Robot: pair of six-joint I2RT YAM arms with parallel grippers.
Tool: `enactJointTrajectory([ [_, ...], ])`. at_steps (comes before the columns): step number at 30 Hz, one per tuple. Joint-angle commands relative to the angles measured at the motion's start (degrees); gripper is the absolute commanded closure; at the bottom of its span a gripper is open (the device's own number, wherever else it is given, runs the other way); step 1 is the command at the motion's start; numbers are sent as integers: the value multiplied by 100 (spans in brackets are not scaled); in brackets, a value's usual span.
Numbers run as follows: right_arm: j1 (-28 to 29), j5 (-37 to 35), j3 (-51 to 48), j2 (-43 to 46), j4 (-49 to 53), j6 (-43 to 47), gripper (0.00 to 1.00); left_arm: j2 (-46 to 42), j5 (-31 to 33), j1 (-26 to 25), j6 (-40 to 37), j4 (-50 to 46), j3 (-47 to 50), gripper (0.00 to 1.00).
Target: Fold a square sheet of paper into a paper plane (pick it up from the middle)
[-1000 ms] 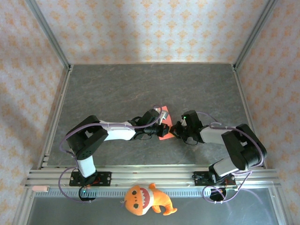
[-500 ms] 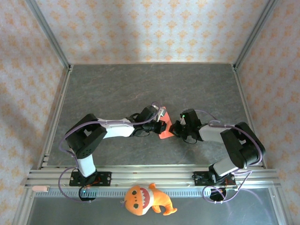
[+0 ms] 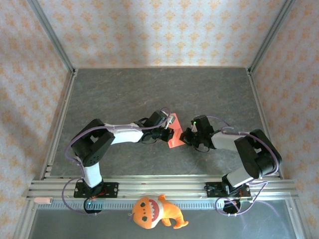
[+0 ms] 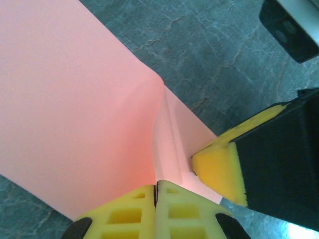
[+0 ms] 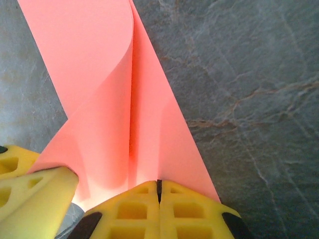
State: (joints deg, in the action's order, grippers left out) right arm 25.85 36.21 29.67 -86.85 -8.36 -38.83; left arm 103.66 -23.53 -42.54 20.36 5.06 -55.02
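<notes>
Jaws on both arms are pressed shut, each pair nipping an edge of the square sheet of paper. Top view: left gripper and right gripper face each other across the sheet, mid-table, slightly right of centre. Against a second ago, the left wrist has backed a little leftward and the right gripper has edged slightly farther from the bases. The sheet itself holds about the same spot between them. An orange plush toy lies on the near rail, well apart and not involved. Left wrist view: left gripper pads meet on the paper's near edge. The sheet rises off the table and buckles into a soft ridge running toward the pinch, and a yellow pad of the right gripper touches it just to the right. Right wrist view: right gripper is clamped on the lower edge. One flap of the paper curls over a flat strip beneath, not yet pressed down. Judgement: small re-seating of both grips, a fold mid-formation and uncreased. No dart shape yet, so much of the task remains.
</notes>
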Motion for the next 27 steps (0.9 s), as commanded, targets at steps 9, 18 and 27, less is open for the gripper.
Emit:
enactJointTrajectory([
  [9, -26, -219, 58, -162, 603, 198, 98, 268, 330, 78, -400, -491, -386, 100],
  [18, -34, -206, 72, -122, 600, 201, 98, 319, 421, 79, -432, -500, -416, 100],
  [27, -29, -175, 39, -152, 556, 197, 98, 401, 487, 84, -484, -575, -471, 100],
])
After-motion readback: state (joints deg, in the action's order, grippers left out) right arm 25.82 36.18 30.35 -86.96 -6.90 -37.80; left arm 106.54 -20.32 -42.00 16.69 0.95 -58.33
